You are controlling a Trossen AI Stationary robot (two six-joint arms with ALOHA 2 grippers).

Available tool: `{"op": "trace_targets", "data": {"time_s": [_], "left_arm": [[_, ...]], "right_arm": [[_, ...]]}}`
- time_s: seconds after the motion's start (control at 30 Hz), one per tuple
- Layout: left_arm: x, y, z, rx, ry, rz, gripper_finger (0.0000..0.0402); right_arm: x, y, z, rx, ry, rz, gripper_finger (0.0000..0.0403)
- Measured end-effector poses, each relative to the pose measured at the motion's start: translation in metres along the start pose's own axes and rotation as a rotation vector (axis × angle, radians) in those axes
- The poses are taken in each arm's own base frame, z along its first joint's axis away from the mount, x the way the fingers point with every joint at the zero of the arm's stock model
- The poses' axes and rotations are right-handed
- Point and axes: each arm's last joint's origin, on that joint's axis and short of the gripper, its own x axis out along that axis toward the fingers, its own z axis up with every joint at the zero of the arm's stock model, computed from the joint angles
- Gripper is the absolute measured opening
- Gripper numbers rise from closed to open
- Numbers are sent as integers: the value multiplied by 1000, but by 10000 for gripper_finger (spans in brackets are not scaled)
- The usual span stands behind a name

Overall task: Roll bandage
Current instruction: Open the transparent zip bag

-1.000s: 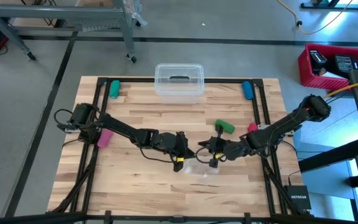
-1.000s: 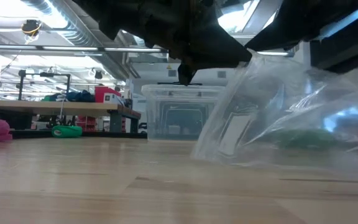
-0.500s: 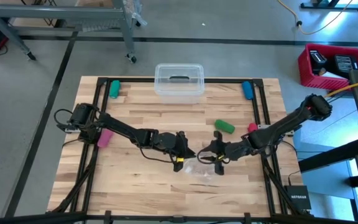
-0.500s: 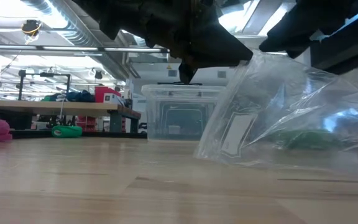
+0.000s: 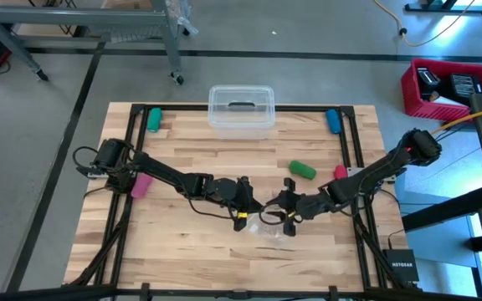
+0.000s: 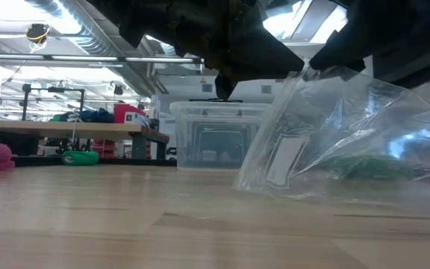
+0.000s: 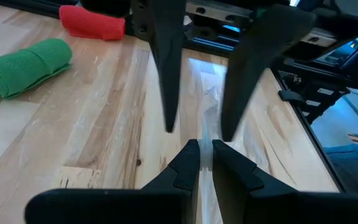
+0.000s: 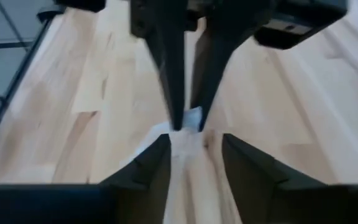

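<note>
Right end effector (image 5: 286,219) now over bag (image 5: 270,224); bandage (image 5: 301,170) a loose green roll

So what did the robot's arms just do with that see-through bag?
The right pincer opened its fingers and shifted slightly toward the table's front edge, over the clear bag. The left pincer stayed pinched on the bag's edge. The green roll and clear box didn't move.
</note>
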Motion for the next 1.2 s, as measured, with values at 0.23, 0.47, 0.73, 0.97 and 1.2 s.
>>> {"op": "trace_targets", "data": {"time_s": [0.23,0.47,0.73,0.97,1.2], "left_arm": [[0,0,0,0,-1,0,29],[0,-2,0,-3,-7,1,29],[-1,-4,-1,-7,13,14,29],[-1,-4,-4,-20,31,17,29],[-1,-7,-7,-15,53,18,29]], "right_arm": [[0,-1,-2,-42,14,-13,36],[0,-3,0,-111,-27,-107,5],[-4,-3,6,-143,-79,-129,2],[-18,-6,17,-122,-146,-140,1],[-25,-9,20,-135,-155,-168,1]]}}
